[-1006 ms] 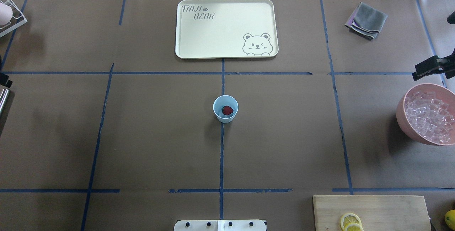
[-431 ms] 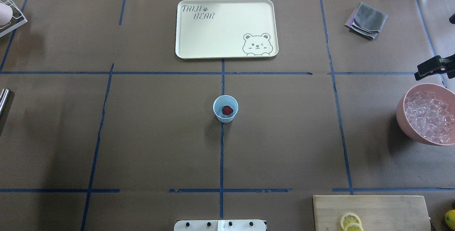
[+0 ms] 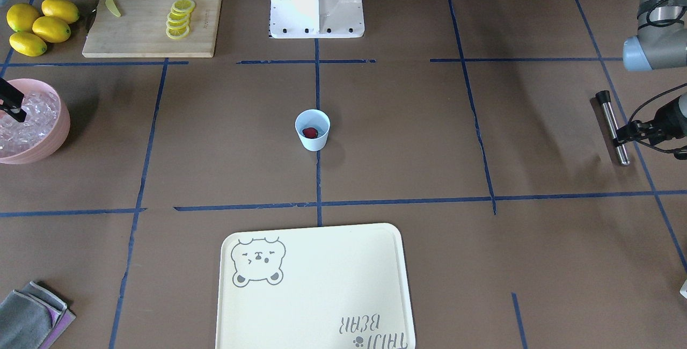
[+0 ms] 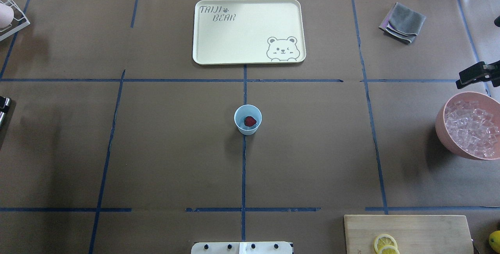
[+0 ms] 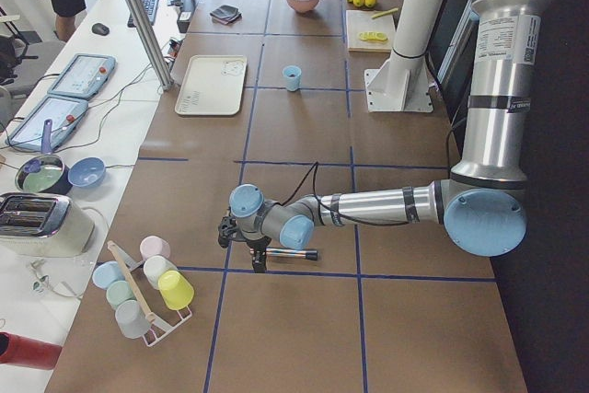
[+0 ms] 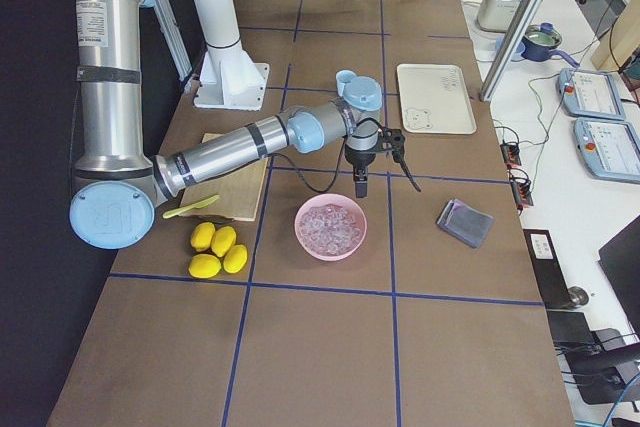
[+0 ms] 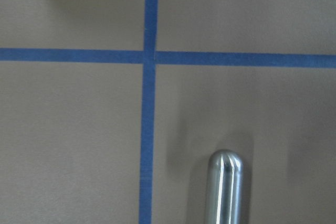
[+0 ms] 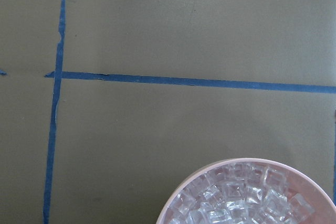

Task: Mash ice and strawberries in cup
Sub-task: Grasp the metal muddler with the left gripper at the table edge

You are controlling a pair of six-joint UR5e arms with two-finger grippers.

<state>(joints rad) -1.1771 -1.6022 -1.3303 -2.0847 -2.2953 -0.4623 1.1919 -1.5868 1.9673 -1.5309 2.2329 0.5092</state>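
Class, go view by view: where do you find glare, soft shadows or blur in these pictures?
Left wrist view: the steel rod looks soft, with a streak of glare on its rounded tip. Overhead view: the pink bowl throws a soft shadow toward the view's left, and the cup is sharp. Right wrist view: the ice glints.

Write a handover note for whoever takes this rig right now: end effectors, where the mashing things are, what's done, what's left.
Left end effector: open above the steel rod, which lies flat on the table at the robot's left edge.
Right end effector: hangs by the pink bowl rim; open or shut cannot be told.
Cup: upright at table centre, strawberry inside.
Ice: piled in the pink bowl; whether any lies under the berry is unclear.
Done: berry in cup.
Left: grip rod, bring it to cup and mash.
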